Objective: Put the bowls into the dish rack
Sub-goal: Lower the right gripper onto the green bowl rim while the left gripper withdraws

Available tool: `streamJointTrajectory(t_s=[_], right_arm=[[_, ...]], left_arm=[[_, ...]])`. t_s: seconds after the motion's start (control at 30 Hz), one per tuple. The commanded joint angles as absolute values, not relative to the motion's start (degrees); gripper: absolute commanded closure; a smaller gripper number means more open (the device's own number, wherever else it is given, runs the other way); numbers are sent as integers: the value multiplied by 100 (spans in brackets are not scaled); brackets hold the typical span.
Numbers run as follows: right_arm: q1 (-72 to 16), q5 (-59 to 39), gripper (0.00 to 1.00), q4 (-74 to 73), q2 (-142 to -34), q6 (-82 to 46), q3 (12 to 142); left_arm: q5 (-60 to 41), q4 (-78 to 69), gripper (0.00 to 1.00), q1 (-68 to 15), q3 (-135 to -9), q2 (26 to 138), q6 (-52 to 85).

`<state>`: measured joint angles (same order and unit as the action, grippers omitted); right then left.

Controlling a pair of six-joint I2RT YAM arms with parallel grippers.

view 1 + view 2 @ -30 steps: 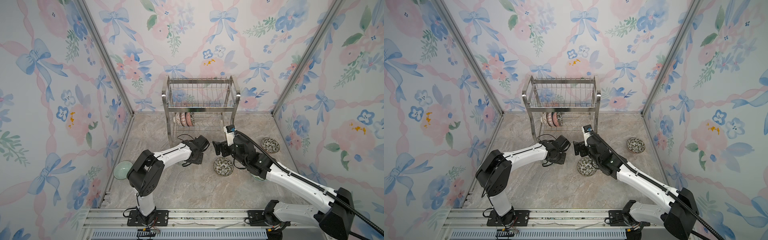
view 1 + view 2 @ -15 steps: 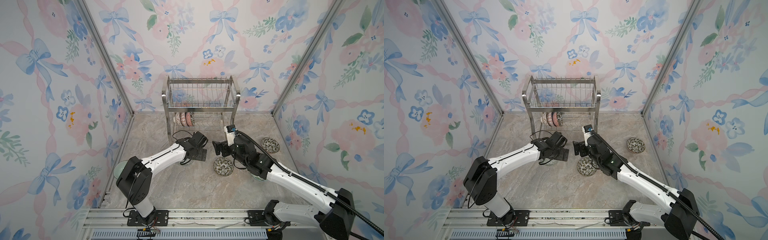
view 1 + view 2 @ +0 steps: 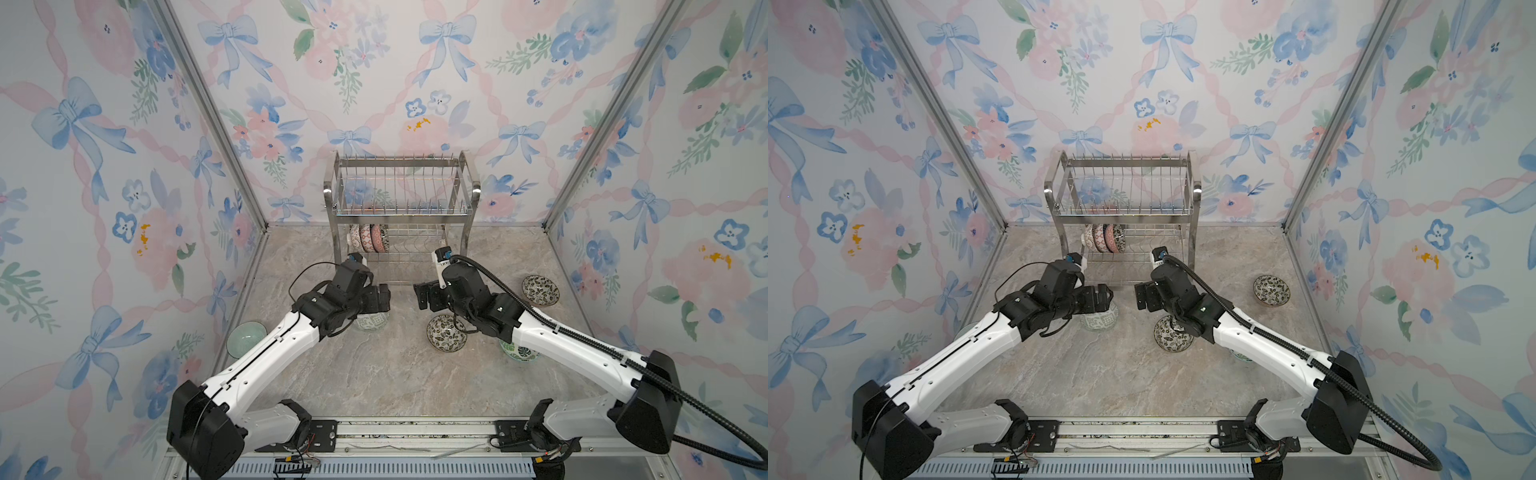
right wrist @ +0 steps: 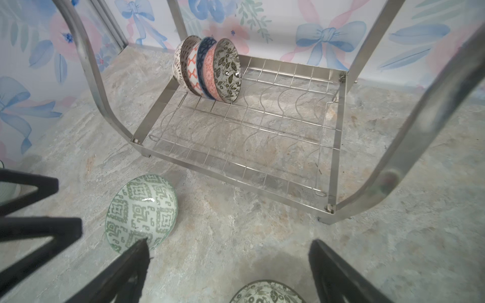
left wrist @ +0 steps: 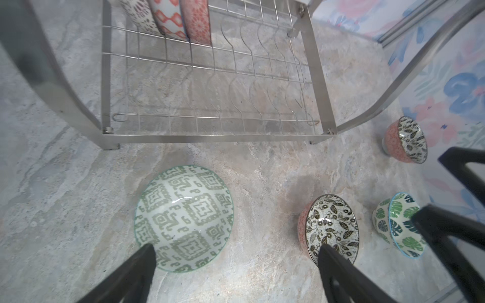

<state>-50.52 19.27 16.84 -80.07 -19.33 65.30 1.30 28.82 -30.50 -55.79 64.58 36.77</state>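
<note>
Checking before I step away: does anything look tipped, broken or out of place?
Nothing stands out. Three bowls stand on edge in the dish rack's lower tier; the green-patterned bowl and a leafy bowl sit upright on the table. No chips or spills show.

- Both top views look down from high above the arm bases toward the back wall; the dish rack (image 3: pixel 399 213) sits at upper centre.
- Both wrist views sit low and close, facing the rack's lower tier, and share the green-patterned bowl (image 5: pixel 183 220).

Eight bowls (image 3: pixel 446 338), one dish rack (image 3: pixel 401 213)
</note>
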Motion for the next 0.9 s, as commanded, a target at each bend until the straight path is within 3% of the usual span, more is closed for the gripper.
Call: streamJointTrajectory(t_s=[0.0,0.17,0.33,0.87], right_arm=[[-5501,2235,4,2006,-8448,-1955,6900],[-5966,2236,3,1855,-9352,-2144,7365],[-6333,2232,3,1797,-10116,-2255,7808],[-6682,1841,3,1957,-11645,-2122,9140]], left_arm=[[-605,2633,2,-2614,-5107,5735,3835],[-1883,2408,2,-1358,-4281,4943,3897],[-3076,2039,2,-300,-3601,4876,3903],[-4275,1489,2,1093,-3027,4891,4230]])
